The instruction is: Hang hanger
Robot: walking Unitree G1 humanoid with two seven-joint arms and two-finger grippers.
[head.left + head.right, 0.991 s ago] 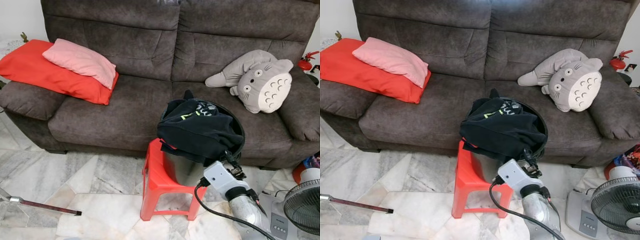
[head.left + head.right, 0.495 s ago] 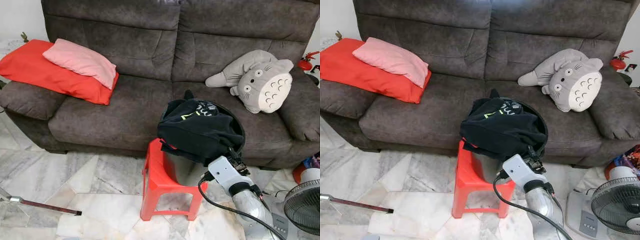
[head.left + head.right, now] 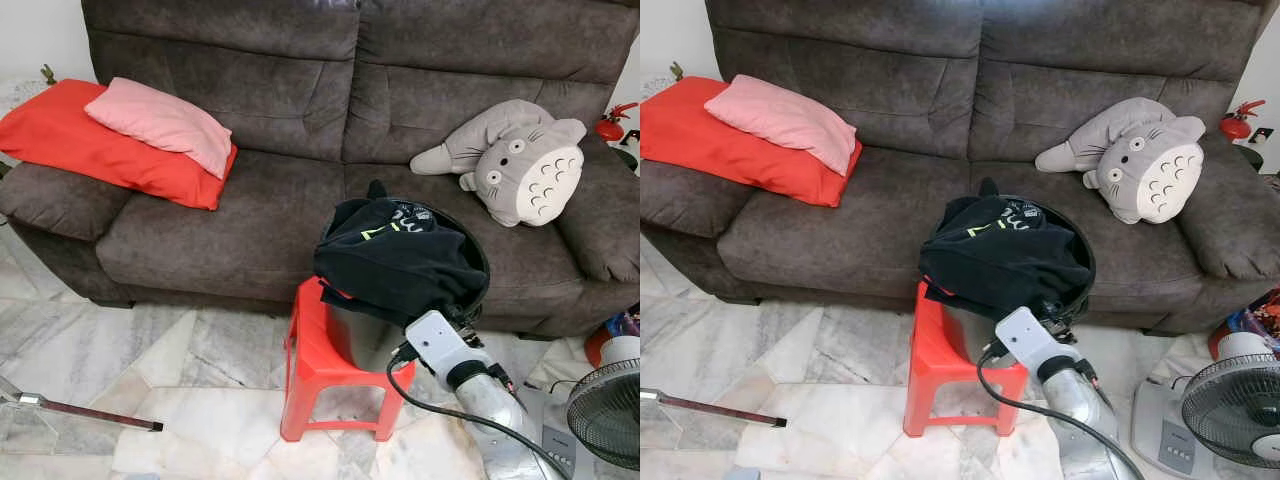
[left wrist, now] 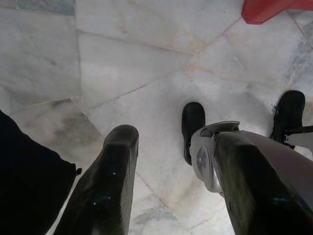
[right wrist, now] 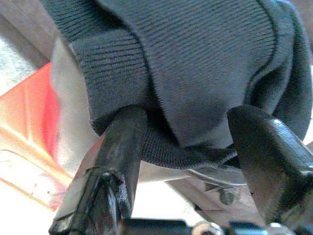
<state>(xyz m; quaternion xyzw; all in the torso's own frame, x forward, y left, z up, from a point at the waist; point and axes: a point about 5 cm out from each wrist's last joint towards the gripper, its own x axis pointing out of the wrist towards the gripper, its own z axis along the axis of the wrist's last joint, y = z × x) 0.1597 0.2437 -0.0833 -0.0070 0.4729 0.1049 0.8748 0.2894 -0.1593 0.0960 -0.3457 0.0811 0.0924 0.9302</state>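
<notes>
Right hand (image 5: pixel 186 142) spread wide, fingers (image 5: pixel 117 147) pressing into black garment (image 3: pixel 395 260) draped over bin on red stool (image 3: pixel 325 360)

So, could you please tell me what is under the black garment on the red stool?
Under the black garment a dark round basket stands on the red stool; its rim and grey side show. The right end effector is open at the hem. The basket's contents are covered.
</notes>
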